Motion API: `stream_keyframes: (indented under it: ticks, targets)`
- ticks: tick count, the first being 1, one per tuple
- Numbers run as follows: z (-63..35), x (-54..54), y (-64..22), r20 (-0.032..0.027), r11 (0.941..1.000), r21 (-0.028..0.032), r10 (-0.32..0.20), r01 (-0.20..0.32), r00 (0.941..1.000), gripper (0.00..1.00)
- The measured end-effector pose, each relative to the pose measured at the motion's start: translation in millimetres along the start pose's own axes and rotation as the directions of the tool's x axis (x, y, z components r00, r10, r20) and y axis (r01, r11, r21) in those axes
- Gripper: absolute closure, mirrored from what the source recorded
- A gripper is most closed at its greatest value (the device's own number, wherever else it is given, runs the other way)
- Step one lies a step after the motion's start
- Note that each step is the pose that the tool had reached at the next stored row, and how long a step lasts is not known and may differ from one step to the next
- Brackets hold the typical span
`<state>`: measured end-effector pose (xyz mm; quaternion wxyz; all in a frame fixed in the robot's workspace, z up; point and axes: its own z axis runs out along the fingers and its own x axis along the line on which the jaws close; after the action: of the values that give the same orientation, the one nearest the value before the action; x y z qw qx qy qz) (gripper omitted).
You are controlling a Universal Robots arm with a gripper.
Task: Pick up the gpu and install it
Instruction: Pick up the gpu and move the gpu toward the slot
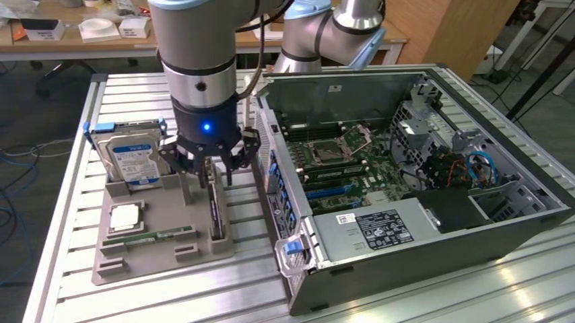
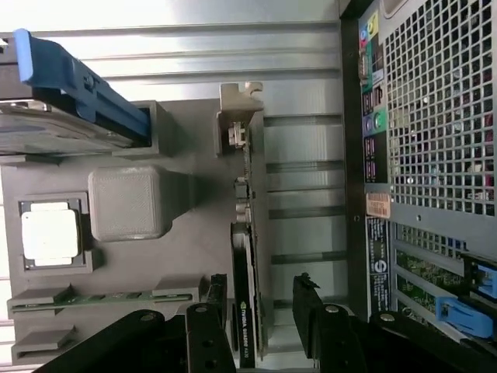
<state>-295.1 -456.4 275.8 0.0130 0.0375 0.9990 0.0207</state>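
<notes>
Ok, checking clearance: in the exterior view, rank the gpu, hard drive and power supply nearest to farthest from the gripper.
1. gpu, just below the gripper.
2. hard drive, toward the exterior view's left.
3. power supply, in the case, exterior view's right.

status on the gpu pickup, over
Gripper open, jaws either side of gpu. It sits on edge in gray holder, not lifted. Hard drive stands apart.

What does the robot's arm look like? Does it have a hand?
Its arm is made of fat round silvery-grey tubes with pale blue caps at the joints. A thin dark cable runs down it. At the end sits a black gripper with a small glowing blue light and thin black jaws, like a claw.
</notes>
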Motion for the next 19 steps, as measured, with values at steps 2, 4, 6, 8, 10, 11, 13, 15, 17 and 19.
stream_keyframes:
  ticks: [2,4,6,8,10,11,13,15,17,19]
  targets:
    - [2.8,0.4,-1.7,0.0001,1.0,-0.0001,0.0,0.0,1.0,0.53]
    - [5.5,0.9,-3.7,-0.0001,1.0,0.0001,0.0,0.0,1.0,0.53]
    - [8.5,1.6,-6.1,-0.0001,1.0,0.0,0.0,0.0,1.0,0.53]
    - [10.9,1.9,-8.6,-0.0001,1.0,0.0001,0.0,0.0,1.0,0.53]
    - [13.9,2.6,-10.8,0.0,1.0,-0.0001,0.0,0.0,1.0,0.53]
    - [15.3,2.7,-11.7,0.0001,1.0,-0.0001,0.0,0.0,1.0,0.53]
    - [18.1,3.3,-12.2,0.0001,1.0,0.0,0.0,0.0,1.0,0.53]
    - [21.6,4.7,-12.5,0.0,1.0,0.0,0.0,0.0,1.0,0.53]
    - [25.0,7.0,-12.8,-0.0001,1.0,0.0001,0.0,0.0,1.0,0.53]
    - [28.8,8.6,-13.0,0.0001,1.0,-0.0001,0.0,0.0,1.0,0.53]
